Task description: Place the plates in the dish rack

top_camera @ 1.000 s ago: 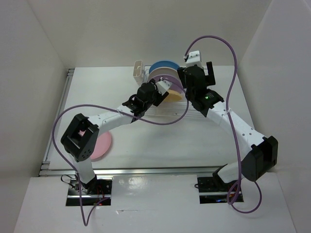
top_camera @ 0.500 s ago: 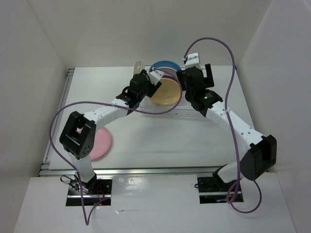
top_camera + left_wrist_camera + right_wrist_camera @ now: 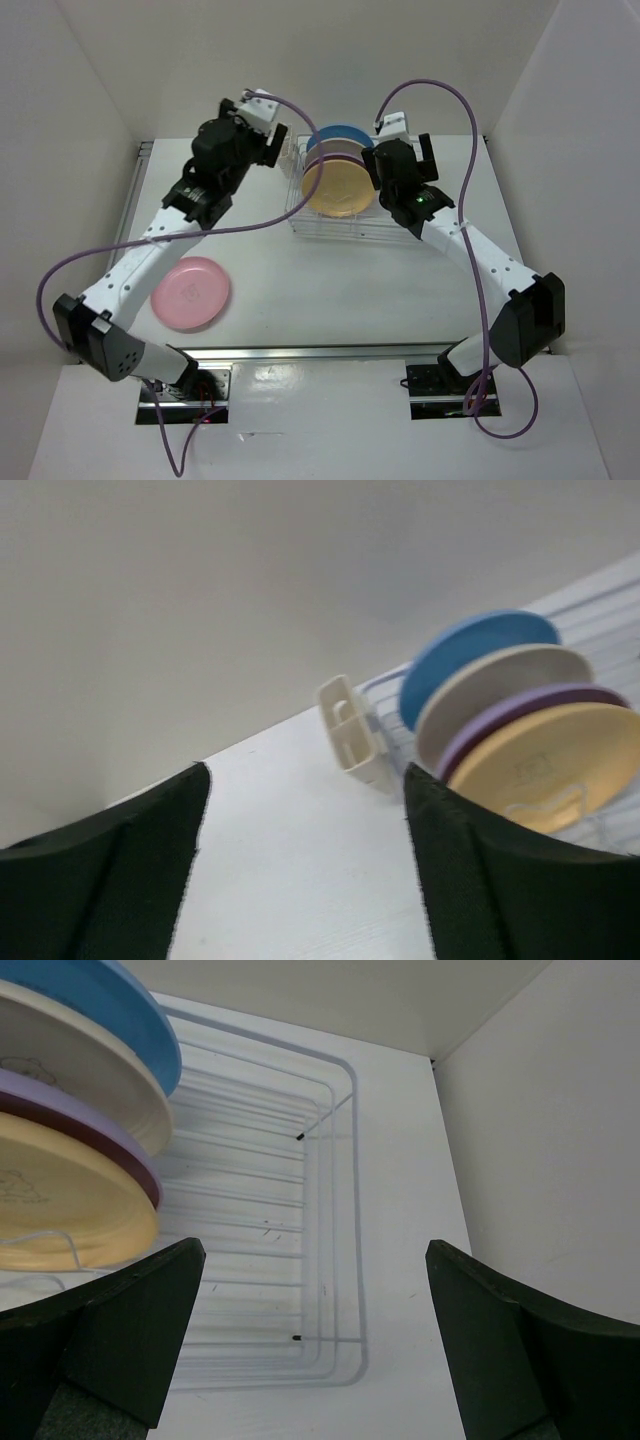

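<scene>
On the white table (image 3: 330, 280), the pink plate (image 3: 191, 293) is lying flat at seven o'clock from the left gripper (image 3: 305, 772) — the nearer arm's. It and the right gripper (image 3: 315, 1250) are both gaping wide and empty beside the dish rack (image 3: 340, 228), which is holding four plates (image 3: 340, 185).

Right wrist view: blue plate (image 3: 130, 1025), cream plate (image 3: 70, 1060), purple plate (image 3: 92, 1122) and yellow-orange plate (image 3: 60, 1200) run off the left edge.

Left wrist view: soft focus. The dish rack (image 3: 615, 610) is cut by the right edge. The yellow-orange plate's lower rim sits behind one finger (image 3: 500, 880) of the left gripper (image 3: 307, 775).

Top view: the blue plate is mostly hidden behind the others.
</scene>
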Robot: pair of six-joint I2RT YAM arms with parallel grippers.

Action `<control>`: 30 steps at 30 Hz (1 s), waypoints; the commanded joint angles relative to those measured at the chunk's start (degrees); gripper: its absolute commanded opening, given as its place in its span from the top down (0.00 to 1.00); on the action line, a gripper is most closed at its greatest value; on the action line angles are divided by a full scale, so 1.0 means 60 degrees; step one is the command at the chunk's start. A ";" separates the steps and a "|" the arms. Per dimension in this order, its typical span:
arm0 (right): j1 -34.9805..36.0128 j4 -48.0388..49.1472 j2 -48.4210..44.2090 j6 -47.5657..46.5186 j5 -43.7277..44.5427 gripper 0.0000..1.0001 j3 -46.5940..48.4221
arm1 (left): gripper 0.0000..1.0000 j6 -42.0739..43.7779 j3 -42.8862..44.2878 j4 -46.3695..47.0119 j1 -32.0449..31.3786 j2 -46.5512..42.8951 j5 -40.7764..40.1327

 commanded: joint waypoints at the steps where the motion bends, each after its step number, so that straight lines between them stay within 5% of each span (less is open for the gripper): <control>1: -0.0071 0.0082 -0.0085 0.0054 0.0102 0.00 -0.0049 | 0.11 -0.1006 -0.1167 -0.0896 0.0729 -0.0290 -0.0458; 4: -0.0071 0.0169 -0.0174 -0.0034 0.0204 0.00 -0.0151 | 0.00 -0.1988 -0.1683 -0.1423 0.1783 -0.0379 0.0009; 8: -0.0071 0.0476 -0.0481 -0.0355 0.0307 0.00 -0.0401 | 0.26 -0.2780 -0.1773 -0.2785 0.3408 0.0279 0.1370; 12: -0.0071 0.0652 -0.0715 -0.0459 0.0395 0.00 -0.0751 | 0.22 -0.2841 -0.2518 -0.3197 0.5529 0.0397 0.3708; 15: -0.0071 0.0901 -0.0817 -0.0678 0.0395 0.00 -0.1000 | 0.20 -0.2081 -0.2987 -0.3679 0.6251 0.0309 0.3646; 23: -0.0071 0.1019 -0.0906 -0.0766 0.0308 0.00 -0.1089 | 0.23 0.0015 -0.3296 -0.4178 0.6385 0.0572 0.1858; 30: -0.0071 0.1209 -0.0993 -0.0868 0.0307 0.00 -0.1089 | 0.23 0.0733 -0.3529 -0.4311 0.6473 0.1158 0.1885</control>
